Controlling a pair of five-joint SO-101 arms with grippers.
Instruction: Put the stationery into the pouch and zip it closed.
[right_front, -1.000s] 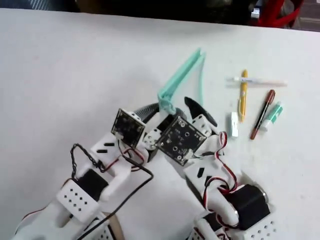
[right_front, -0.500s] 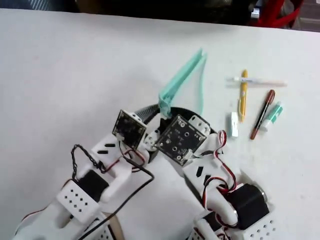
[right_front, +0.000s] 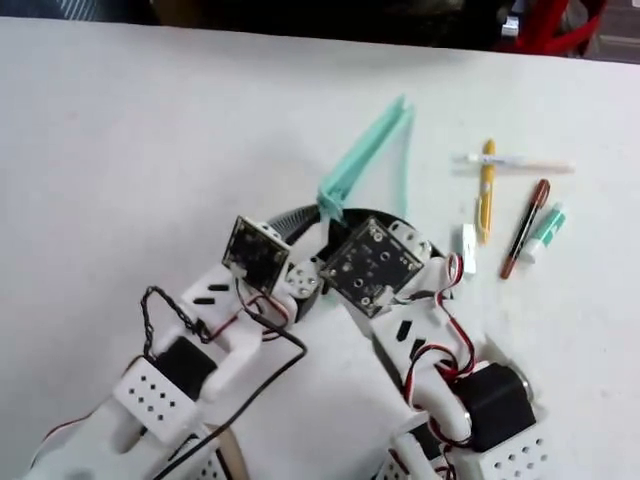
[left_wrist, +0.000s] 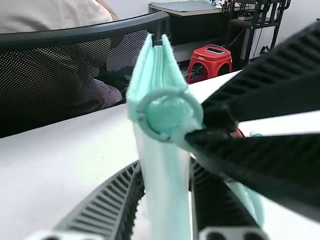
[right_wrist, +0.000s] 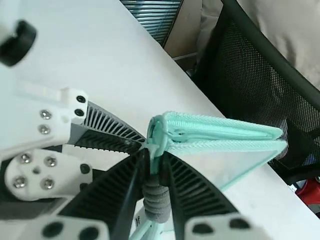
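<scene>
While both arms meet at the near end of the pouch (right_front: 362, 165), I see it standing on its long edge on the bench (right_front: 140, 130), slanting away from them. My left pincer (left_wrist: 165, 170) straddles that end low down, one ribbed finger against each side wall, pinching the pouch between them. My right pincer (right_wrist: 152, 152) is pressed together on the round zip pull (left_wrist: 167, 112) at the top corner of the same end, just above the left one. The stationery lies loose on the bench on the right arm's side, apart from the pouch: a yellow pen (right_front: 487, 190) crossing a white pen (right_front: 520, 163), a brown marker (right_front: 527, 228) beside a green-and-white piece (right_front: 549, 228), and a small white piece (right_front: 468, 248) close to the right arm.
</scene>
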